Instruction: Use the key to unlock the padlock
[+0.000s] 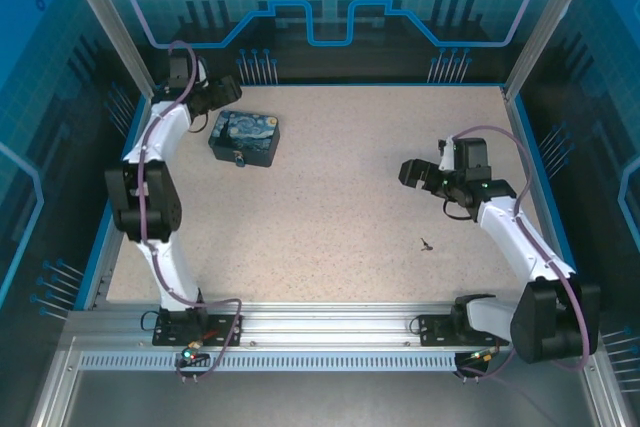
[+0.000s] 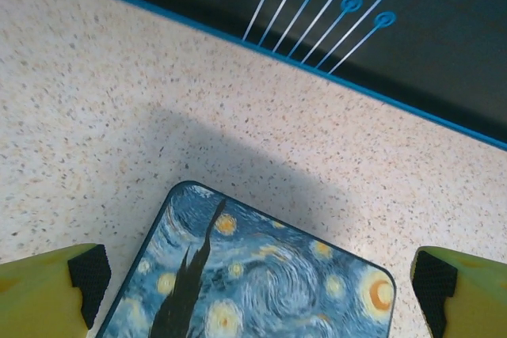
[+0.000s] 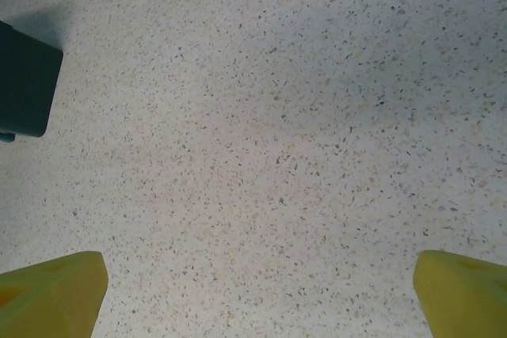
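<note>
Approach stage: left gripper hung open over the painted box, right gripper open well right of it; fine key pickup judged next.

— How is the left arm posed?
— It is raised from its near base, bent at the elbow, and reached to the far left. The left gripper is pointed rightward. Its yellow fingers are spread wide, with the black pads faced inward.
— And the right arm?
— It is folded at the near right and stretched leftward at mid-depth. The right gripper is tilted downward, and its fingertips are held far apart.
</note>
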